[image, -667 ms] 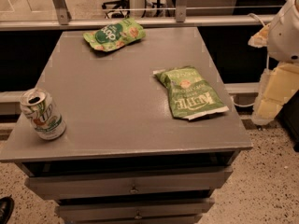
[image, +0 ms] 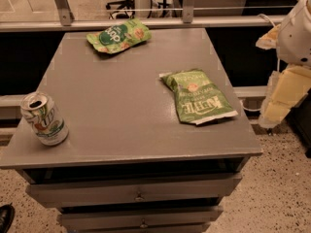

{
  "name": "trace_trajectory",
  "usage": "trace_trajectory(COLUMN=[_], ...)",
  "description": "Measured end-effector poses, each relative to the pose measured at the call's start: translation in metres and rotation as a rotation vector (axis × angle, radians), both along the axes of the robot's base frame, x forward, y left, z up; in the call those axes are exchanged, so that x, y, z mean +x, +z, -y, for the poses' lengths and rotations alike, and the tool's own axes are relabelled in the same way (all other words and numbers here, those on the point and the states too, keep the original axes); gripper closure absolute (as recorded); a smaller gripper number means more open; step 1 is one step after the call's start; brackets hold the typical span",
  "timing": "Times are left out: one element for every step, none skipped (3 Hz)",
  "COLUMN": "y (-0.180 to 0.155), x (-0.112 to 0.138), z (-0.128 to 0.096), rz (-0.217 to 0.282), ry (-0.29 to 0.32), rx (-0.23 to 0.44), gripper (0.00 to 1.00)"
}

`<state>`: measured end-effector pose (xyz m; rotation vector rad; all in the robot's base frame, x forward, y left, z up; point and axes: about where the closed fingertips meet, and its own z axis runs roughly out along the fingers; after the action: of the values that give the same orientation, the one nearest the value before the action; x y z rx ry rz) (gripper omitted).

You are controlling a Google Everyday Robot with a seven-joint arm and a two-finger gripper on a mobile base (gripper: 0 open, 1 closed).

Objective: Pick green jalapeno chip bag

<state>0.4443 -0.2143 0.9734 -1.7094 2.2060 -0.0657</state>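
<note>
End effector [image: 282,98], camera view, the only one on hand: I find it off the tabletop's [image: 116,110] right edge, a pale cream assembly hanging below the white arm housing [image: 297,30]. It is released. It touches nothing and holds nothing that I can see.

I note the green jalapeno chip bag [image: 197,97] lying flat on the right half of the tabletop, its white-edged end pointing toward the front right corner and close to the right rim. It is apart from the end effector.

A soda can [image: 43,119] stands upright near the front left edge, well apart from the bag. A smaller green pouch [image: 118,35] lies at the back edge. Between these three items the surface is bare grey. Drawers [image: 136,191] show below the front edge.
</note>
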Motion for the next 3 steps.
trace_trajectory(y=[-0.017, -0.042, -0.078], x=[0.030, 0.072, 0.118], z=[0.002, -0.002, -0.013], rz=[0.011, 0.005, -0.035], ry=[-0.014, -0.037, -0.095], rx=[0.088, 0.215, 0.381], gripper=[0.00, 0.00, 0.00])
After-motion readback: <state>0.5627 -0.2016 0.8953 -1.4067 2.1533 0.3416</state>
